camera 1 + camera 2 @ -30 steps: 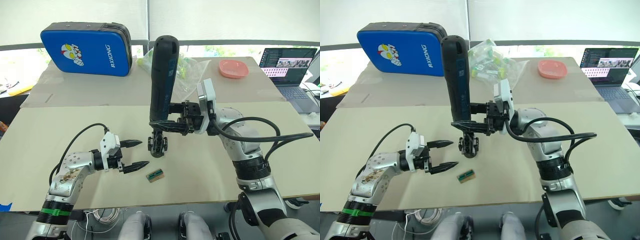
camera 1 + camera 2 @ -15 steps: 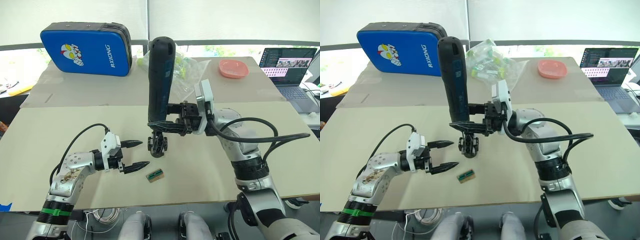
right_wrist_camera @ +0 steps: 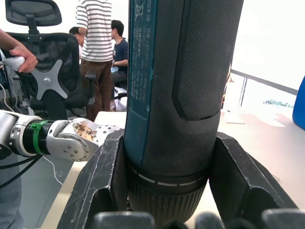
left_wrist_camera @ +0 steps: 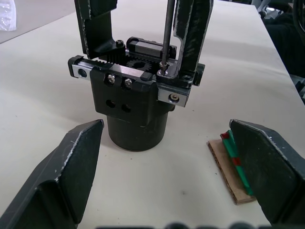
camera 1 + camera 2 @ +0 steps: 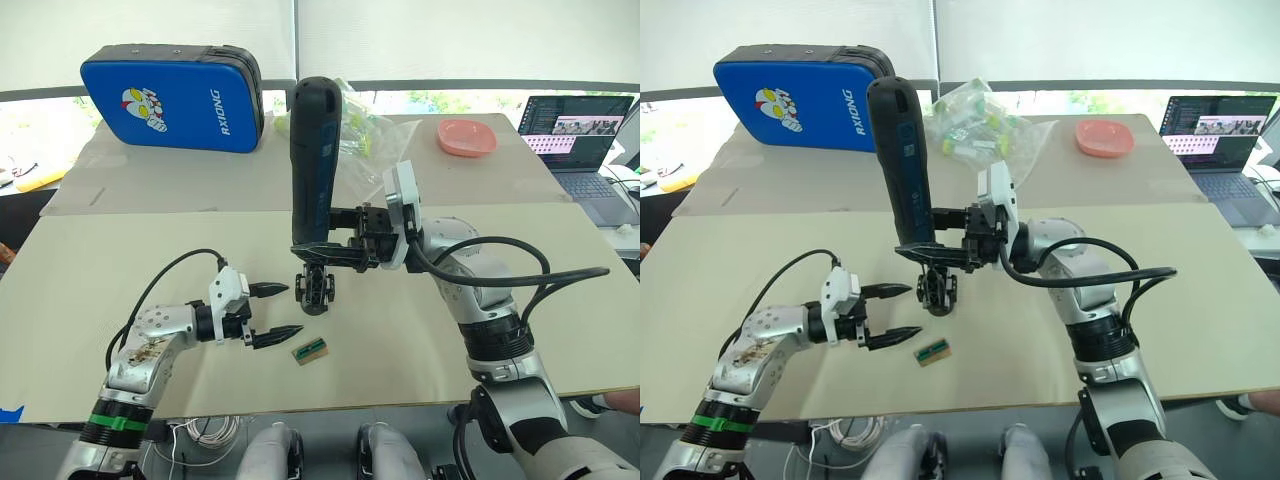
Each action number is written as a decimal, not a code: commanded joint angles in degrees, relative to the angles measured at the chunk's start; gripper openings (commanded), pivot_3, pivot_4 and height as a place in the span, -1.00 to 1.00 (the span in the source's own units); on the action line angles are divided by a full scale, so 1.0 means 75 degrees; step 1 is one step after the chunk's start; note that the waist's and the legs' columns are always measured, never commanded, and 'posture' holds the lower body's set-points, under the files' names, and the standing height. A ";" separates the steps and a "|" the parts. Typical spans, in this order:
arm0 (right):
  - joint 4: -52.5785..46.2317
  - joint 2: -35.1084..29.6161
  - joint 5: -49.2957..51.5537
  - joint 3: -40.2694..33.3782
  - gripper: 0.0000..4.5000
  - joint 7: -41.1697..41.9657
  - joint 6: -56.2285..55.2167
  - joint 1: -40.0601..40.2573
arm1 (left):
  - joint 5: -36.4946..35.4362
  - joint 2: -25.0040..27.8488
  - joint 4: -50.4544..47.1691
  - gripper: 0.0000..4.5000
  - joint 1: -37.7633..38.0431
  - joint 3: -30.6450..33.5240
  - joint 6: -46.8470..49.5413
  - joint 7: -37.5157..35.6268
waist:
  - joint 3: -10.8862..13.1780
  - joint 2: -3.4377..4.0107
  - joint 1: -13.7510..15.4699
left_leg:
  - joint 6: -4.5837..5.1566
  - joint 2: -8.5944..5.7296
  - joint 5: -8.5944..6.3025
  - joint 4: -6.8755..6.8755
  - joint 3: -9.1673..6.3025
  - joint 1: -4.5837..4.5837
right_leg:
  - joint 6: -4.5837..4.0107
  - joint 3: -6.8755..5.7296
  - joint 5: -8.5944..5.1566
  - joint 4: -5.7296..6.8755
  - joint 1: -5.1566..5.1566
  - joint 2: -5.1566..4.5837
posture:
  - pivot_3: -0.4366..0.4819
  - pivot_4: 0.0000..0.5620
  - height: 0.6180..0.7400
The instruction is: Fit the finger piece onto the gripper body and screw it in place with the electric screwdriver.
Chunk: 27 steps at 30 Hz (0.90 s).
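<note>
The gripper body (image 5: 315, 290) stands upright on the table, a black block on a round base (image 4: 138, 100). Two black fingers rise from it; the finger piece (image 4: 193, 28) is the one by the bit. My right gripper (image 5: 322, 247) is shut on the electric screwdriver (image 5: 313, 165), held nearly upright with its top leaning slightly left. The thin metal bit (image 4: 166, 38) comes down onto a screw at the foot of that finger piece. My left gripper (image 5: 290, 311) is open just left of the body, touching nothing, its fingers (image 4: 66, 171) either side of it.
A small tan-and-green block (image 5: 310, 350) lies just in front of the body. At the back are a blue case (image 5: 170, 95), a clear bag of small parts (image 5: 975, 125), a pink bowl (image 5: 467, 137) and a laptop (image 5: 580, 130). People stand beyond an office chair (image 3: 45, 71).
The screwdriver's top has tipped a little further left while its bit stays over the body. My left gripper has shifted slightly right, closer to the body, still open.
</note>
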 commanded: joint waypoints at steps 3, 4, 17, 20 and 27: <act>-0.0249 0.0004 0.0085 -0.0103 -0.13 -0.0017 -0.0119 -0.0102 | 0.0307 -0.0071 0.0158 1.00 -0.0309 -0.0139 -0.0114 0.0181 | 0.0000 0.0000 0.0004 | 0.0000 0.0000 0.0000 0.0000 0.0000 0.0000 | 0.0000 0.0000 0.0000 0.0000 0.0000 0.0000 | -0.05 -0.47 1.00; -0.0246 0.0002 0.0085 -0.0104 -0.13 -0.0017 -0.0119 -0.0105 | 0.0368 -0.0086 0.0225 1.00 -0.0352 -0.0169 -0.0148 0.0205 | 0.0000 0.0000 0.0005 | 0.0000 0.0000 0.0000 0.0000 0.0000 0.0000 | 0.0000 0.0000 0.0000 0.0001 0.0001 0.0000 | -0.05 -0.47 1.00; -0.0216 -0.0023 0.0069 -0.0118 -0.13 -0.0029 -0.0134 -0.0141 | 0.0746 -0.0604 0.1489 1.00 -0.1083 -0.0625 -0.0265 0.0193 | 0.0000 -0.0001 -0.0003 | 0.0003 -0.0001 0.0001 0.0002 0.0001 0.0000 | 0.0001 -0.0001 0.0000 0.0004 0.0003 0.0002 | -0.05 -0.47 1.00; -0.0255 -0.0045 0.0073 -0.0122 -0.13 -0.0044 -0.0109 -0.0113 | 0.0842 -0.0729 0.1789 1.00 -0.1269 -0.0718 -0.0351 0.0107 | 0.0000 -0.0001 0.0004 | 0.0003 -0.0001 0.0001 0.0002 0.0001 0.0001 | 0.0001 -0.0001 0.0000 0.0005 0.0003 0.0002 | -0.05 -0.47 1.00; -0.0273 -0.0099 0.0061 -0.0108 -0.13 -0.0052 -0.0090 -0.0094 | 0.1098 -0.0955 0.2343 1.00 -0.1579 -0.0860 -0.0866 0.0012 | -0.0001 -0.0001 -0.0002 | 0.0005 -0.0002 0.0000 0.0005 0.0000 0.0000 | 0.0002 -0.0001 0.0001 0.0005 0.0004 0.0002 | -0.05 -0.47 1.00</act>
